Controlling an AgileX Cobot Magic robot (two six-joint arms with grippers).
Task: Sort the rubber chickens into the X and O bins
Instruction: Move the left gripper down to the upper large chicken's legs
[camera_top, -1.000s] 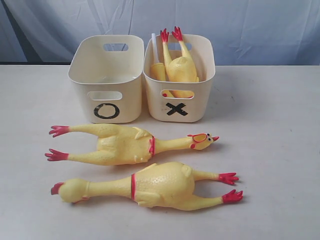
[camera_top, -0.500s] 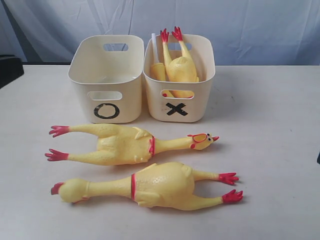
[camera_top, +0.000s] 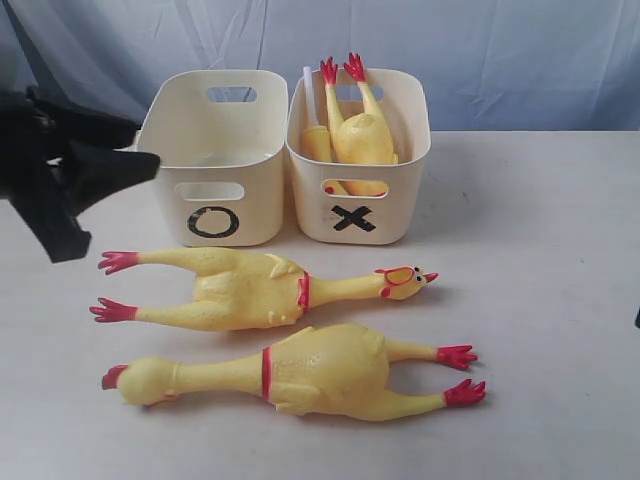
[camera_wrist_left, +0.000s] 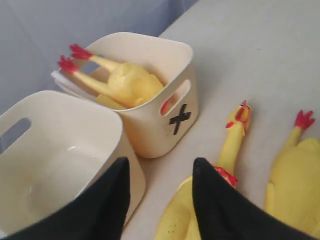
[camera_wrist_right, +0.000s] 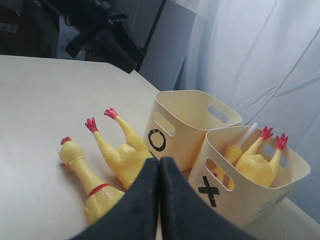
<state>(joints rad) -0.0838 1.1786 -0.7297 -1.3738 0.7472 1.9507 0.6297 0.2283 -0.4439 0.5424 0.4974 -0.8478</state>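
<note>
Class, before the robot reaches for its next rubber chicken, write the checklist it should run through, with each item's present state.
1. Left gripper open, empty: ok.
2. Right gripper ready to grasp: not ok, shut.
3. Upper long chicken and lower long chicken lie unobstructed on the table: ok.
4. O bin has room: ok.
5. X bin has room for a long one: cannot tell; the chicken inside has feet above the rim.

Blue curtain (camera_top: 520, 50) behind off-white table (camera_top: 550, 300)
</note>
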